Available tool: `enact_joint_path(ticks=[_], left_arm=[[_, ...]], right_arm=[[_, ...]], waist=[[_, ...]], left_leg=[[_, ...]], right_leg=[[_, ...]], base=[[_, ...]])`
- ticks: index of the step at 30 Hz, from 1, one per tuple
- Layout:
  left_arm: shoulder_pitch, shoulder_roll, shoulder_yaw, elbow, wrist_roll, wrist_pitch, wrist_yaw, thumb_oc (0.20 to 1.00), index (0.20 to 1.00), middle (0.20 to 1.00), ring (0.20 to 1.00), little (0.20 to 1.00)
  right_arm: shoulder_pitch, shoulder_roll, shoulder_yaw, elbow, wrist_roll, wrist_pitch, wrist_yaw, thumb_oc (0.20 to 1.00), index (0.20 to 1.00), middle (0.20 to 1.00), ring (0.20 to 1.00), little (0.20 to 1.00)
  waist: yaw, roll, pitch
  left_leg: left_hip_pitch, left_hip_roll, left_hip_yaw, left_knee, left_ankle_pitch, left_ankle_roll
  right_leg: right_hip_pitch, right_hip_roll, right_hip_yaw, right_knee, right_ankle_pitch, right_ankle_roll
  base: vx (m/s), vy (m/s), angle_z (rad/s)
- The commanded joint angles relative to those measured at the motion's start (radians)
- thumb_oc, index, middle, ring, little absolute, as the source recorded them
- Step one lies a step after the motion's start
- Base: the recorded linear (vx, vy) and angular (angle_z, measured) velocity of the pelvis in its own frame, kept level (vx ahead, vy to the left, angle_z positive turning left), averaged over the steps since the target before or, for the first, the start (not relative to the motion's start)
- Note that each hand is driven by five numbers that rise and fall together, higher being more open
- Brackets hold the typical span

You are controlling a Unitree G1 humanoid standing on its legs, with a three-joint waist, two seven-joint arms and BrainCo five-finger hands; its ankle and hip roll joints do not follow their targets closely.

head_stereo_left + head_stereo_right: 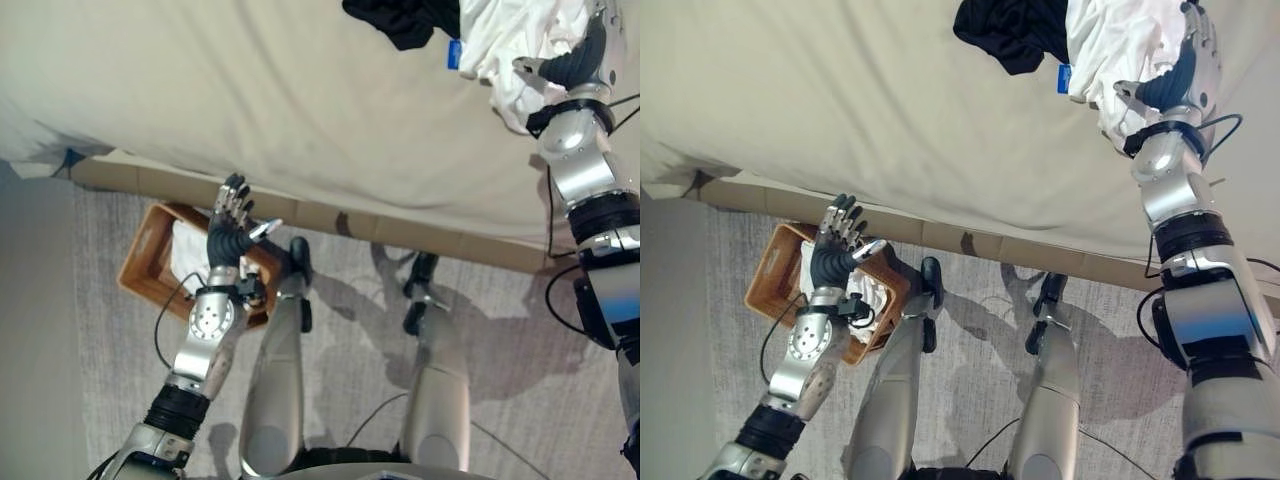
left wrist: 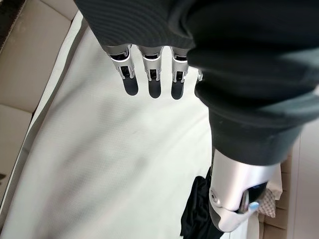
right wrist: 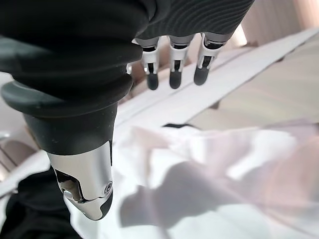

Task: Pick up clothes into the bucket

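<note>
Fingers (image 3: 173, 79) of our right hand (image 1: 585, 55) are hovering straight and empty above the white garment (image 3: 199, 189) on the bed (image 1: 250, 90); soft and light, we're gathering a bunched fold.

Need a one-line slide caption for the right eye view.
Right robot hand open over the white garment beside the black garment on the bed; left robot hand open above the basket.

No readable text, numbers or signs showing anywhere. Small blue tag (image 1: 1064, 78) hanging on crumpled white cloth garment (image 1: 1110, 50); any print on it too small to be making out.
</note>
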Motion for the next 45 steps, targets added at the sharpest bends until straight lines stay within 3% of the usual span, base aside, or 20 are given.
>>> enact_joint_path(ticks=[1,11,12,13,15,17,18,19,20,21,22,24,26,27,28,32,36,39,40,45], left_arm=[[0.056,0.011,0.045,-0.120,0.016,-0.063,0.024,1.000,1.000,1.000,1.000,1.000],[0.053,0.012,0.038,-0.121,-0.017,-0.059,0.009,1.000,1.000,1.000,1.000,1.000],[0.048,0.011,0.037,-0.116,-0.015,-0.057,0.005,1.000,1.000,1.000,1.000,1.000],[0.056,0.008,0.037,-0.111,-0.016,-0.056,0.004,1.000,1.000,1.000,1.000,1.000],[0.050,0.010,0.042,-0.113,-0.016,-0.055,-0.005,1.000,1.000,1.000,1.000,1.000],[0.058,0.008,0.042,-0.110,-0.020,-0.055,-0.009,1.000,1.000,1.000,1.000,1.000],[0.049,0.009,0.046,-0.109,-0.027,-0.056,-0.013,1.000,1.000,1.000,1.000,1.000],[0.057,0.008,0.043,-0.107,-0.028,-0.056,-0.013,1.000,1.000,1.000,1.000,1.000],[0.043,0.009,0.047,-0.104,-0.029,-0.057,-0.010,1.000,1.000,1.000,1.000,1.000],[0.050,0.007,0.044,-0.102,-0.030,-0.057,-0.010,1.000,1.000,1.000,1.000,1.000],[0.038,0.007,0.047,-0.101,-0.028,-0.056,-0.008,1.000,1.000,1.000,1.000,1.000],[0.043,0.002,0.047,-0.098,-0.029,-0.054,-0.005,1.000,1.000,1.000,1.000,1.000],[0.035,0.000,0.048,-0.099,-0.029,-0.053,-0.005,1.000,1.000,1.000,1.000,1.000],[0.043,-0.002,0.045,-0.097,-0.029,-0.053,-0.005,1.000,1.000,1.000,1.000,1.000],[0.030,-0.004,0.048,-0.092,-0.028,-0.051,-0.003,1.000,1.000,1.000,1.000,1.000],[0.024,-0.007,0.054,-0.078,-0.019,-0.049,0.000,1.000,1.000,1.000,1.000,1.000],[0.021,-0.012,0.070,-0.051,-0.007,-0.049,-0.004,1.000,1.000,1.000,1.000,1.000],[0.021,-0.017,0.095,0.010,0.016,-0.044,0.001,1.000,1.000,1.000,1.000,1.000],[0.021,-0.017,0.095,0.010,0.016,-0.044,0.001,1.000,1.000,1.000,1.000,1.000],[0.005,0.012,0.109,0.129,0.140,-0.018,0.025,1.000,1.000,1.000,1.000,1.000]], right_arm=[[-0.103,-0.075,0.108,0.005,-0.025,-0.017,-0.017,1.000,1.000,1.000,1.000,1.000],[-0.196,-0.062,0.222,0.216,0.027,-0.022,0.094,1.000,1.000,1.000,1.000,1.000],[-0.194,-0.061,0.228,0.224,0.034,-0.027,0.110,0.464,0.464,0.464,0.464,0.464],[-0.182,-0.060,0.236,0.227,0.037,-0.028,0.122,0.200,0.200,0.200,0.200,0.200],[-0.188,-0.069,0.242,0.229,0.049,-0.034,0.139,0.200,0.200,0.200,0.200,0.200],[-0.178,-0.067,0.245,0.235,0.056,-0.038,0.147,0.200,0.200,0.200,0.200,0.200],[-0.186,-0.071,0.245,0.244,0.069,-0.042,0.154,0.200,0.200,0.200,0.200,0.200],[-0.179,-0.069,0.247,0.246,0.069,-0.042,0.155,0.200,0.200,0.200,0.200,0.200],[-0.193,-0.072,0.247,0.247,0.075,-0.044,0.158,0.200,0.200,0.200,0.200,0.200],[-0.186,-0.069,0.250,0.248,0.076,-0.044,0.158,0.200,0.200,0.200,0.200,0.200],[-0.198,-0.072,0.251,0.248,0.079,-0.047,0.162,0.200,0.200,0.200,0.200,0.200],[-0.195,-0.064,0.253,0.254,0.085,-0.044,0.163,0.200,0.200,0.200,0.200,0.200],[-0.200,-0.066,0.245,0.260,0.089,-0.043,0.160,0.200,0.200,0.200,0.200,0.200],[-0.193,-0.064,0.247,0.261,0.089,-0.043,0.161,0.200,0.200,0.200,0.200,0.200],[-0.194,-0.061,0.231,0.259,0.104,-0.045,0.155,0.200,0.200,0.200,0.200,0.200],[-0.154,-0.054,0.190,0.210,0.141,-0.056,0.149,0.200,0.200,0.200,0.200,0.200],[-0.039,-0.051,0.151,-0.013,0.142,-0.091,0.156,0.200,0.200,0.200,0.200,0.200],[0.153,-0.062,0.069,-0.290,0.125,-0.129,0.174,0.200,0.200,0.200,0.200,0.200],[0.153,-0.062,0.069,-0.290,0.125,-0.129,0.174,0.200,0.200,0.200,0.200,0.200],[0.437,-0.040,-0.074,-0.562,0.181,-0.208,0.244,0.200,0.200,0.200,0.200,0.200]], waist=[[-0.001,-0.003,-0.021],[0.018,0.005,-0.021],[0.017,0.006,-0.021],[0.018,0.005,-0.021],[0.016,0.003,-0.021],[0.018,0.003,-0.021],[0.020,0.003,-0.021],[0.021,0.003,-0.021],[0.021,0.002,-0.021],[0.021,0.002,-0.021],[0.020,0.000,-0.021],[0.021,-0.003,-0.021],[0.020,-0.004,-0.021],[0.020,-0.004,-0.021],[0.019,-0.007,-0.021],[0.016,-0.015,-0.021],[0.007,-0.036,-0.021],[-0.014,-0.066,-0.021],[-0.014,-0.066,-0.021],[-0.029,-0.102,-0.021]], left_leg=[[-0.089,-0.005,-0.014,0.090,-0.068,-0.011],[-0.131,-0.014,-0.024,0.086,-0.055,-0.011],[-0.129,-0.014,-0.026,0.086,-0.055,-0.012],[-0.106,-0.011,-0.029,0.097,-0.087,-0.020],[-0.124,-0.014,-0.027,0.085,-0.053,-0.015],[-0.098,-0.012,-0.029,0.092,-0.085,-0.023],[-0.114,-0.015,-0.027,0.078,-0.051,-0.015],[-0.091,-0.013,-0.030,0.086,-0.084,-0.022],[-0.110,-0.016,-0.027,0.074,-0.052,-0.014],[-0.087,-0.014,-0.030,0.082,-0.085,-0.020],[-0.107,-0.017,-0.023,0.071,-0.052,-0.013],[-0.076,-0.016,-0.026,0.073,-0.085,-0.017],[-0.097,-0.018,-0.021,0.062,-0.052,-0.009],[-0.073,-0.015,-0.025,0.070,-0.084,-0.016],[-0.080,-0.017,-0.019,0.048,-0.048,-0.007],[-0.038,-0.013,-0.017,0.026,-0.044,-0.007],[0.035,-0.003,-0.013,-0.004,-0.038,-0.014],[0.142,0.012,-0.009,-0.056,-0.030,-0.023],[0.142,0.012,-0.009,-0.056,-0.030,-0.023],[0.334,0.032,-0.005,-0.131,-0.018,-0.035]], right_leg=[[-0.017,-0.031,0.030,0.050,-0.019,0.070],[-0.058,-0.040,0.018,0.073,-0.026,0.067],[-0.055,-0.041,0.015,0.077,-0.029,0.067],[-0.036,-0.039,0.021,0.095,-0.061,0.076],[-0.051,-0.041,0.010,0.078,-0.031,0.065],[-0.029,-0.040,0.016,0.090,-0.061,0.076],[-0.045,-0.043,0.010,0.073,-0.028,0.067],[-0.027,-0.041,0.017,0.088,-0.058,0.077],[-0.044,-0.042,0.011,0.071,-0.026,0.068],[-0.026,-0.040,0.018,0.085,-0.056,0.078],[-0.042,-0.042,0.011,0.063,-0.021,0.069],[-0.019,-0.039,0.017,0.073,-0.046,0.081],[-0.033,-0.041,0.008,0.053,-0.013,0.071],[-0.013,-0.039,0.016,0.067,-0.043,0.081],[-0.016,-0.041,0.004,0.041,-0.008,0.073],[0.023,-0.040,-0.006,0.022,-0.003,0.074],[0.098,-0.040,-0.022,-0.014,0.012,0.079],[0.212,-0.036,-0.043,-0.076,0.034,0.089],[0.212,-0.036,-0.043,-0.076,0.034,0.089],[0.432,-0.024,-0.085,-0.183,0.056,0.097]], base=[[0.00,0.000,0.00],[0.00,-0.010,0.05],[0.07,-0.039,0.05],[0.07,-0.045,0.08],[-0.04,-0.009,0.09],[0.00,-0.005,0.02],[0.07,-0.020,0.00],[-0.07,0.026,0.01],[0.07,-0.014,0.01],[-0.07,0.033,0.00],[0.07,-0.012,0.01],[0.00,0.000,0.00],[-0.04,0.014,-0.02],[0.00,0.005,-0.04],[0.00,0.000,0.00],[-0.02,0.006,0.00],[0.01,-0.018,-0.01],[0.03,-0.045,-0.03],[0.05,-0.056,-0.04],[0.07,-0.065,-0.04]])
